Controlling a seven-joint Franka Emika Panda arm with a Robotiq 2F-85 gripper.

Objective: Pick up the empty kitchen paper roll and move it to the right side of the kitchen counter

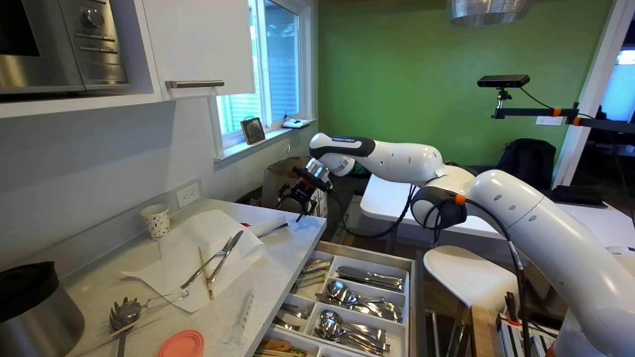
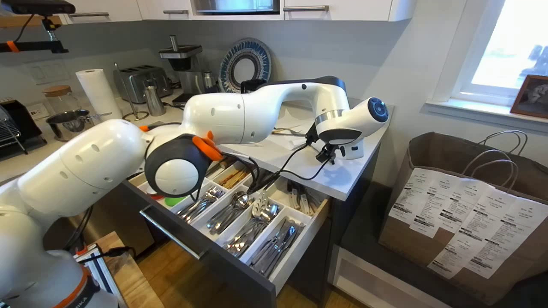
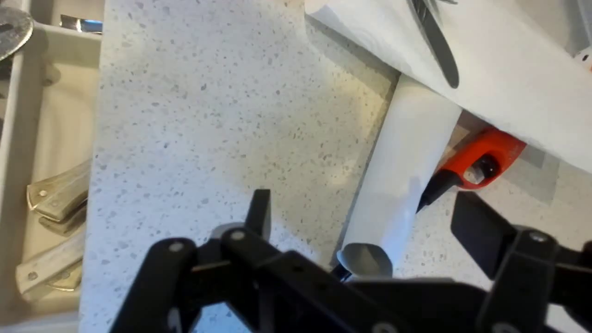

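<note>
A sheet of white paper (image 3: 499, 83) overlaps the far end of the paper roll (image 3: 391, 166), which lies on its side on the worktop (image 3: 222, 115). A table knife (image 3: 434, 41) rests on the sheet, its blade tip near the roll. A red lighter (image 3: 497, 141) lies beside the roll; its black nozzle reaches the roll's side. An open cutlery drawer (image 2: 239, 278) projects from beneath the worktop's front edge.

The pincer (image 3: 362, 208) is spread wide and holds nothing. In the wrist view, the roll shows between the two fingers, its hollow end toward the pincer. In an exterior view, the pincer hangs above the worktop's corner, near the roll but apart from it.

The hollow end and the lighter's trigger opening show only in the wrist view. A pasta server (image 1: 125, 313), a pink disc (image 1: 181, 345) and the whole of a paper cup (image 1: 158, 223) show in an exterior view. A toaster (image 2: 143, 85) and an upright paper towel roll (image 2: 98, 92) show in an exterior view, where the arm (image 2: 218, 117) hides much of the worktop. A brown paper bag (image 2: 411, 246) beside the worktop's end shows in both exterior views.
</note>
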